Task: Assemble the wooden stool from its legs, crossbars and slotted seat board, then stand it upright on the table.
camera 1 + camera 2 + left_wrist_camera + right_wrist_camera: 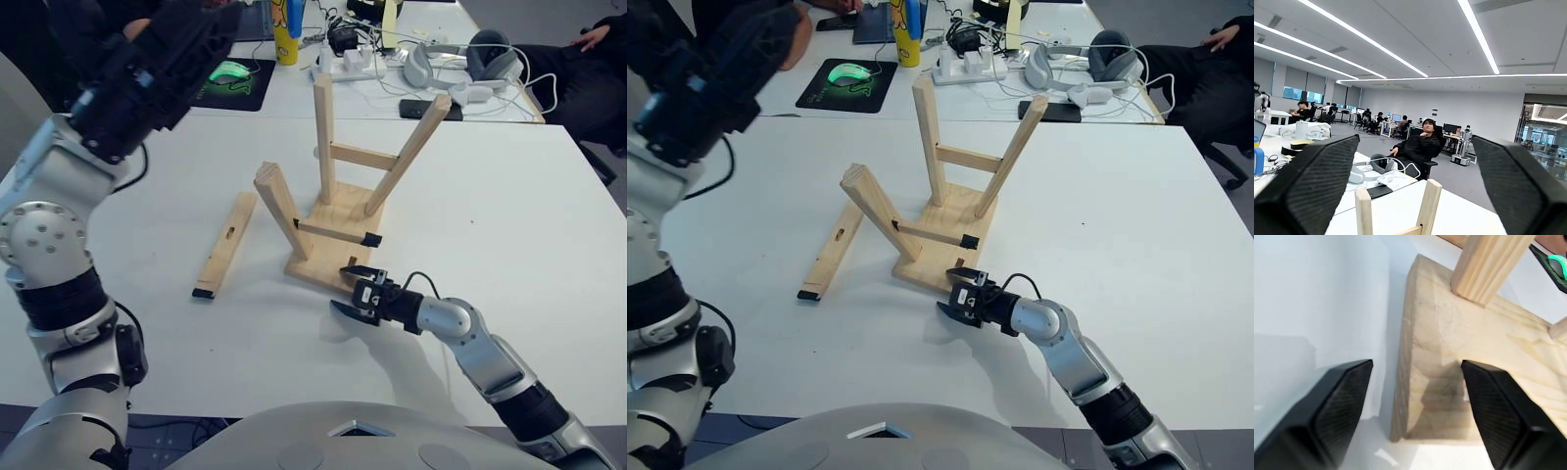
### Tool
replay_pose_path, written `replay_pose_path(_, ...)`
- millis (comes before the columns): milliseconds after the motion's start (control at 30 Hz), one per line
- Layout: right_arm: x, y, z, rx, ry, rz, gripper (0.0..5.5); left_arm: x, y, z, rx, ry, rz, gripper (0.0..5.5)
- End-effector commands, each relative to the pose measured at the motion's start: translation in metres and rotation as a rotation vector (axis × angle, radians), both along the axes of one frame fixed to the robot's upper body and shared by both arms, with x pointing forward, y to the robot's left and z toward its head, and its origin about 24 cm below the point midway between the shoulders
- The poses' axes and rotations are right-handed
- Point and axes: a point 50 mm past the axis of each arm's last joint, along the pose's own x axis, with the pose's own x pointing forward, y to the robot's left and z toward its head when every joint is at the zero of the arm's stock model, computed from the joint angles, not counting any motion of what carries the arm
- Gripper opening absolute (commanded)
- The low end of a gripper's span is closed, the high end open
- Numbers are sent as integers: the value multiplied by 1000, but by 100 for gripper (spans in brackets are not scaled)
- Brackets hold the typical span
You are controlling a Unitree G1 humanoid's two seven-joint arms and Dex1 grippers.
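Observation:
The stool lies upside down, its slotted seat board [323, 257] flat on the white table. Two legs [323, 137] [409, 149] stand up from it, joined by a crossbar [364, 155]. A third leg [282, 208] leans outward, tied in by a second crossbar [335, 233] with a black end. One loose leg [225, 245] lies flat to the left. My right gripper [355, 294] is open at the board's near corner [1435, 382], one finger [1337, 406] on each side. My left gripper [1415, 139] is open and empty, raised high at the far left [186, 49].
Behind the table's far edge are a mouse pad with a glowing green mouse [230, 73], a yellow cup [286, 39], a power strip [350, 64], a phone [431, 108] and headphones [485, 49]. The table's right half [509, 215] is bare.

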Motion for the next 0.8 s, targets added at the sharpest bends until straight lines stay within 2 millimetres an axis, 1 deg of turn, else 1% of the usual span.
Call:
replay_pose_path(33,-6,-15,-29,-147,144,-75,337,8,-6,-11,47,24,52,358)
replay_pose_path(133,0,-12,-25,-145,136,-82,337,13,-9,-10,97,7,86,317)
replay_pose_path(200,4,-10,-24,-150,131,-86,337,17,-11,-9,95,4,82,277)
replay_pose_path(267,8,-8,-23,-149,127,-91,337,20,-16,-8,84,5,77,257)
replay_pose_path(367,10,-7,-23,-151,120,-101,337,26,-25,-8,68,6,82,213)
replay_pose_path(467,13,-4,-23,-150,111,-106,337,29,-38,-11,67,17,82,178)
replay_pose_path(500,13,-3,-23,-146,109,-112,337,29,-43,-10,78,9,76,159)
replay_pose_path(567,14,-1,-24,-142,113,-114,337,29,-49,-5,85,-6,72,136)
replay_pose_path(700,18,-1,-29,-143,113,-158,337,27,-55,7,125,-41,43,86)
replay_pose_path(800,16,-2,-32,-151,119,-169,337,26,-55,13,147,-52,44,46)
